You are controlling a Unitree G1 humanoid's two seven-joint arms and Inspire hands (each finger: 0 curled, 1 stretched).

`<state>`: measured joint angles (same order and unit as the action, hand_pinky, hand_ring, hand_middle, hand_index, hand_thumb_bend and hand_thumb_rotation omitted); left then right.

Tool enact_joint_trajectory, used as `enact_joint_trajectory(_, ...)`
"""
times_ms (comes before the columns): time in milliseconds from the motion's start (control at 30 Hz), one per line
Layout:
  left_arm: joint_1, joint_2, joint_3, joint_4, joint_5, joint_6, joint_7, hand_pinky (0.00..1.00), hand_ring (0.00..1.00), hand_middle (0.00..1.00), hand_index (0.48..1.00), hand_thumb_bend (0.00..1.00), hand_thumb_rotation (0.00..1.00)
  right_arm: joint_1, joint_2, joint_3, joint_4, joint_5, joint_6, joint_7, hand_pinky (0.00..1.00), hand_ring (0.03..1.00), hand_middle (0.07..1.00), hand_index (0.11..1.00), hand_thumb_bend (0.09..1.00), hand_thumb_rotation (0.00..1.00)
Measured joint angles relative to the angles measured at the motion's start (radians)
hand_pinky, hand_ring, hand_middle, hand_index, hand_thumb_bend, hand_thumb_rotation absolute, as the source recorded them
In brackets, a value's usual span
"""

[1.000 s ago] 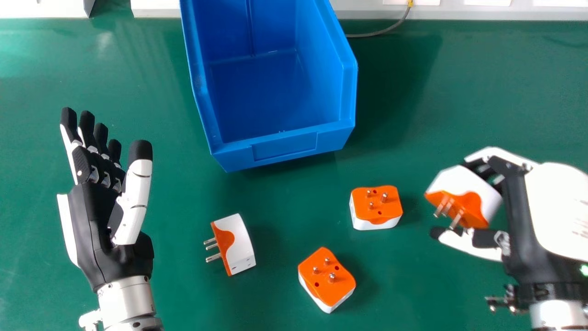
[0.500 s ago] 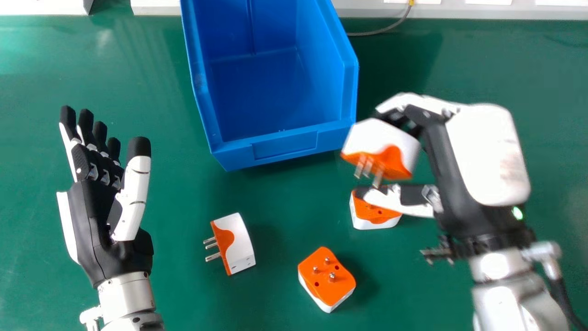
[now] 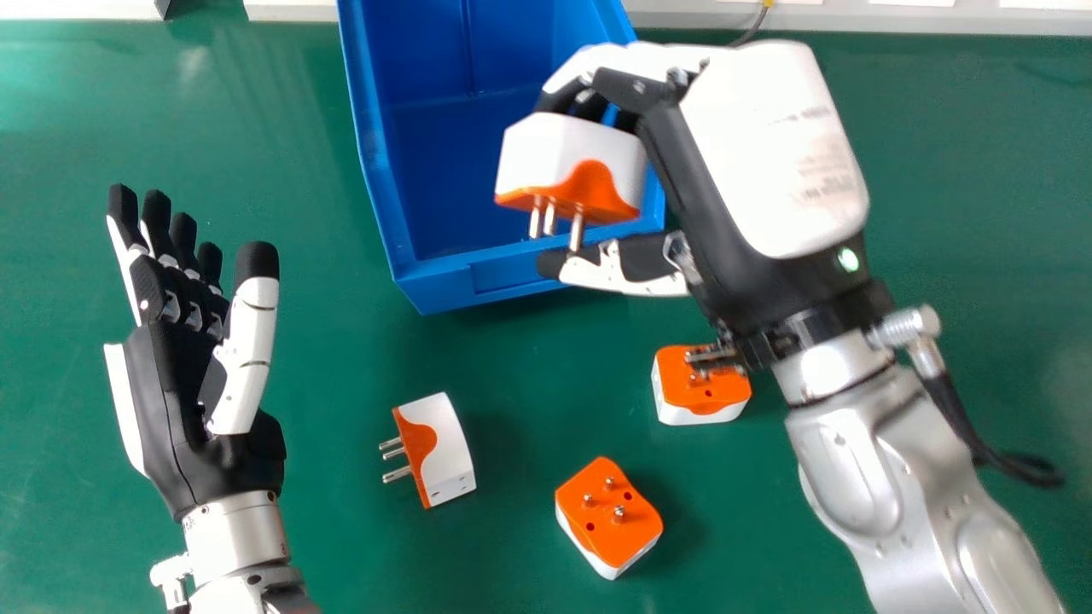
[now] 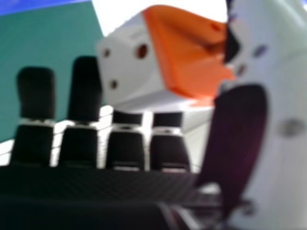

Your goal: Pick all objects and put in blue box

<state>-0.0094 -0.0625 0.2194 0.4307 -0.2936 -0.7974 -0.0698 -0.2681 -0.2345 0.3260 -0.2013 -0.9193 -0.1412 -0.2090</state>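
Adapters (image 3: 607, 513): four, each white with an orange face and metal pins; three on the green tabletop (image 3: 324, 375), one held.
Left hand (image 3: 183, 426): wide, fingers straight and thumb standing apart from them, nothing in its grasp.
Leftmost adapter (image 3: 444, 452): on the tabletop to the right of the left hand, lying on its side, pins toward that hand.
Blue box (image 3: 512, 277): on the tabletop beyond the loose adapters, open at the top, its near part half covered by the right hand (image 3: 768, 153).
Held adapter (image 3: 572, 162): over the near part of the box in the head view, outside it, orange face and pins pointing back toward the robot's side.
Middle adapter (image 3: 627, 541): nearest the robot, pins up, set at a slant, well apart from the box.
Rightmost adapter (image 3: 699, 409): pins up, a little farther off than the middle one, partly behind the right wrist.
Right hand: holding its adapter between bent fingers and thumb; in the blurred right hand view the orange side seems to meet the thumb (image 4: 283, 124), though contact is hard to judge.
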Motion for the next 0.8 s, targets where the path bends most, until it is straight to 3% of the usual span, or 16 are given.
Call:
enact_joint_trajectory(200,-0.002,0.0,0.001,0.004,0.001,-0.003,0.001,1.0,1.0,1.0,1.0,0.63,0.39,-0.116,0.015,0.015,0.077,-0.027,0.001,0.013,0.34,0.44,0.494,0.496,0.506,0.0)
enact_joint_trajectory(367,-0.004,0.0,0.002,0.009,0.0,-0.004,-0.001,1.0,1.0,1.0,1.0,0.64,0.39,-0.211,0.018,0.028,0.199,-0.071,-0.01,-0.068,0.34,0.445,0.49,0.497,0.505,0.0)
enact_joint_trajectory(567,-0.013,0.0,0.003,0.019,-0.001,-0.005,-0.005,1.0,1.0,1.0,1.0,0.64,0.39,-0.378,0.003,0.045,0.463,-0.112,-0.026,-0.183,0.34,0.445,0.49,0.497,0.505,0.0)
enact_joint_trajectory(800,-0.026,0.0,0.015,0.032,-0.001,-0.009,-0.008,1.0,1.0,1.0,1.0,0.64,0.39,-0.584,0.003,0.119,0.857,-0.117,-0.067,-0.304,0.34,0.444,0.491,0.5,0.504,0.0)
